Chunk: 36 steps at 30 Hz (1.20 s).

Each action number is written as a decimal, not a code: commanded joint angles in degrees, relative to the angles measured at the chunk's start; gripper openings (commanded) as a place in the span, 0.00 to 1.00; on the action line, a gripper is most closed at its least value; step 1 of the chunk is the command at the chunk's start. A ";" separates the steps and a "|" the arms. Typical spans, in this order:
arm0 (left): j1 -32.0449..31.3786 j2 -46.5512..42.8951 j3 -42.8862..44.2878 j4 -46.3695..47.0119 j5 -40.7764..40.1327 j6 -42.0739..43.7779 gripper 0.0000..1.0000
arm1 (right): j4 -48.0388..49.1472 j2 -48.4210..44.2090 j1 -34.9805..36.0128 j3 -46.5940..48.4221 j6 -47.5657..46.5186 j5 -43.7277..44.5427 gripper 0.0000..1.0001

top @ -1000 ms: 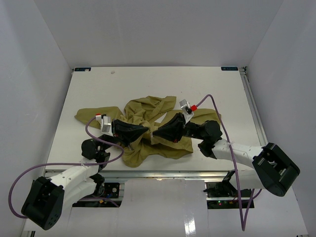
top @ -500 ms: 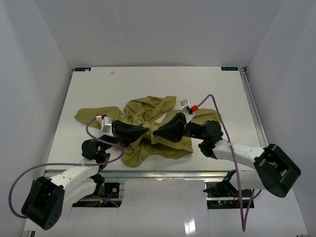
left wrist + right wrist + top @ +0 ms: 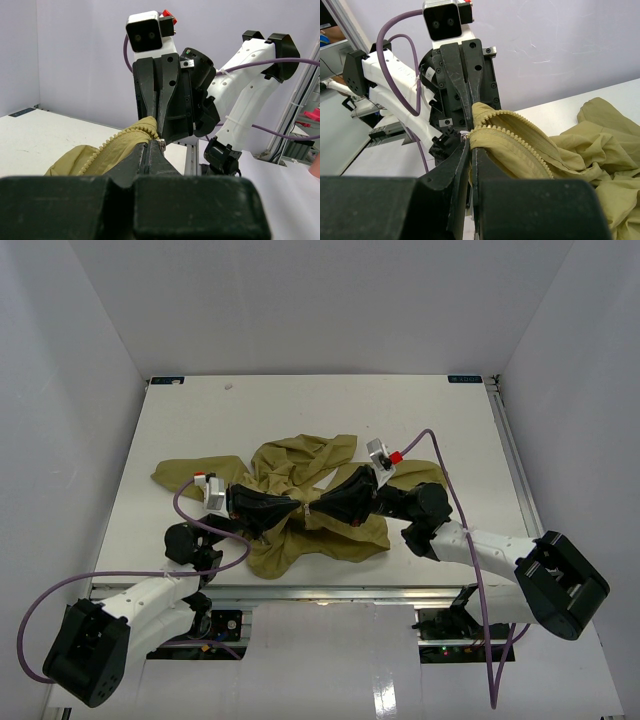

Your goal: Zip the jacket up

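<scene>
The jacket (image 3: pixel 300 458) is laid in a crumpled heap in the middle of the desk (image 3: pixel 300 405). Its zipper edge (image 3: pixel 520 131) is pinched by the left gripper (image 3: pixel 297 506) and the right gripper (image 3: pixel 314 507). Both are squeezed tight on the cloth and are placed tip to tip.

l claw (image 3: pixel 152 148) & r claw (image 3: pixel 160 133) both pinched on jacket (image 3: pixel 95 157) zip edge, nearly tip-to-tip.
</scene>
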 commanded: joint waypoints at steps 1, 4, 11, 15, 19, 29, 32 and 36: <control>-0.21 -0.90 -0.84 27.94 0.93 0.22 0.00 | 5.88 -1.21 0.26 2.53 -0.91 1.23 0.08; -0.21 -1.18 -0.88 27.95 0.80 -0.01 0.00 | 5.50 -1.21 0.21 2.53 -1.20 1.14 0.08; -0.21 -2.07 -0.69 27.99 -2.23 -0.36 0.00 | 6.56 0.17 0.23 1.59 -0.32 -1.67 0.08; -0.21 -2.20 -0.48 27.95 -3.12 0.04 0.00 | 8.78 1.76 0.22 1.65 0.85 -2.67 0.08; -0.21 -2.06 -0.47 27.90 -3.38 0.17 0.00 | 9.78 2.57 0.24 1.64 1.43 -3.04 0.08; -0.21 -2.05 -0.56 27.99 -3.13 0.18 0.00 | 9.00 1.48 0.26 1.44 0.66 -2.36 0.08; -0.21 -2.01 -0.66 27.99 -3.00 0.22 0.00 | 8.73 1.09 0.17 1.53 0.53 -1.97 0.08; -0.21 -2.20 -0.77 27.99 -2.76 -0.01 0.00 | 7.76 0.49 0.26 1.83 -0.23 -1.40 0.08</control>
